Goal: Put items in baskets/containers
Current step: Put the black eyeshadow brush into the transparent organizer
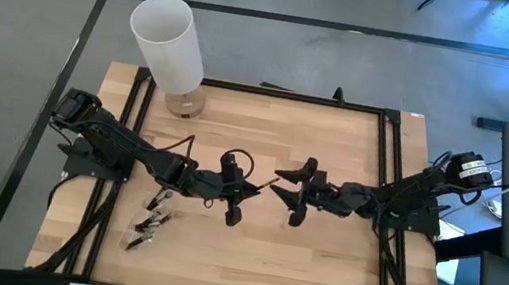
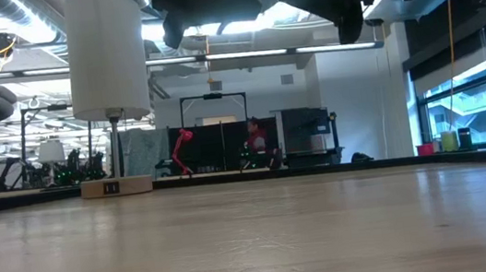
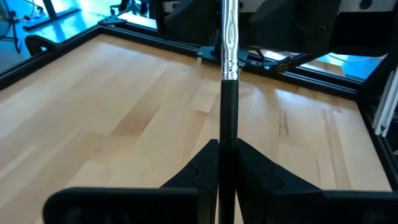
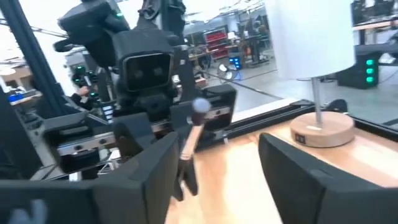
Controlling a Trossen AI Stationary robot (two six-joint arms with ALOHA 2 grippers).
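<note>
Brush handover at table centre.
My left pincer clamped the stiff, light, slippery brush mid-handle; my right pincer, at three o'clock, stood wide.

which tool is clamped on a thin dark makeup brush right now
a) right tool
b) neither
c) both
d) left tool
d: in the left wrist view the left tool has its fingers pressed against the handle of a thin dark makeup brush with a silver ferrule, while in the right wrist view the right tool stands with its fingers spread wide and nothing gripped between them.
</note>
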